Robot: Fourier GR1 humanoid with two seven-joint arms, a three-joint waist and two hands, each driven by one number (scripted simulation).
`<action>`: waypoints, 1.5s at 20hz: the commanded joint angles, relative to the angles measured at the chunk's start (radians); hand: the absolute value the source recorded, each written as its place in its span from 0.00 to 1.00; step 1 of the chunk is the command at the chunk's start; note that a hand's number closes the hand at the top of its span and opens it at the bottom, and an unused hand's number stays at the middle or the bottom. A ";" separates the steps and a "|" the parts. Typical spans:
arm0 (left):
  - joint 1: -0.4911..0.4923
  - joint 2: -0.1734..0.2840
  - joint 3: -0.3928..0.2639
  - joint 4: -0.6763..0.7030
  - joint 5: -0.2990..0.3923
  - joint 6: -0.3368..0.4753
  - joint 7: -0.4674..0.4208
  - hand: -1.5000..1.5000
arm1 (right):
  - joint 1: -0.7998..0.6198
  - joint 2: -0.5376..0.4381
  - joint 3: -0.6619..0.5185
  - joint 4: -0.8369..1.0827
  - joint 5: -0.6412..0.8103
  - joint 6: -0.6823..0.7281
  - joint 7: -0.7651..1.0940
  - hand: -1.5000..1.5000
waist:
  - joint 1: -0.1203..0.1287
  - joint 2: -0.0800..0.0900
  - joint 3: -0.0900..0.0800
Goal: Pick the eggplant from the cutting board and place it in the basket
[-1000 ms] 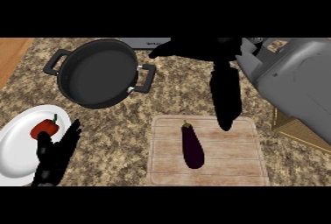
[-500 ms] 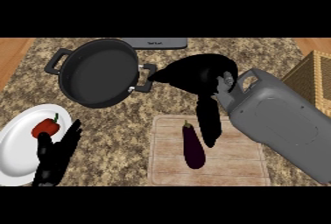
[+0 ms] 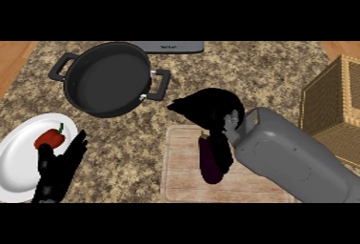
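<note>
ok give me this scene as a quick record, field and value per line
eggplant: lying on the cutting board, stem end toward the pan
right robot hand: over the eggplant's upper end, fingers pointing left, thumb pointing down beside it; contact cannot be told
left robot hand: open, resting at the lower left, partly over the plate
basket: wicker, at the right edge, nothing seen inside
pan: black, two handles, upper left
plate: white, holds a red pepper
counter: speckled stone
</note>
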 commanded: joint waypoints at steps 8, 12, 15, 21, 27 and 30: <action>0.024 -0.064 -0.017 0.024 -0.049 0.003 0.055 0.50 | 0.179 -0.012 0.000 -0.002 0.229 -0.035 -0.197 0.00 | -0.001 0.005 -0.006; 0.011 -0.056 0.033 0.063 -0.042 -0.046 0.017 0.50 | 0.192 0.030 -0.003 0.033 0.310 -0.039 -0.239 0.00 | 0.001 0.005 -0.007; 0.032 -0.061 0.009 -0.027 -0.066 -0.010 0.079 0.50 | 0.200 0.001 0.015 0.149 0.403 -0.111 -0.372 0.00 | 0.010 0.008 -0.006; -0.015 -0.084 0.057 0.090 -0.081 -0.034 0.053 0.50 | 0.249 0.097 0.002 0.124 0.448 -0.114 -0.337 0.00 | -0.001 0.006 -0.007; -0.014 -0.076 0.078 0.033 -0.092 -0.062 0.089 0.50 | 0.254 0.145 -0.002 0.184 0.537 -0.102 -0.357 0.00 | 0.001 0.005 -0.007; 0.024 -0.089 0.077 0.061 -0.106 -0.076 0.020 0.50 | 0.295 0.155 0.040 0.190 0.570 -0.083 -0.344 0.00 | 0.001 0.005 -0.007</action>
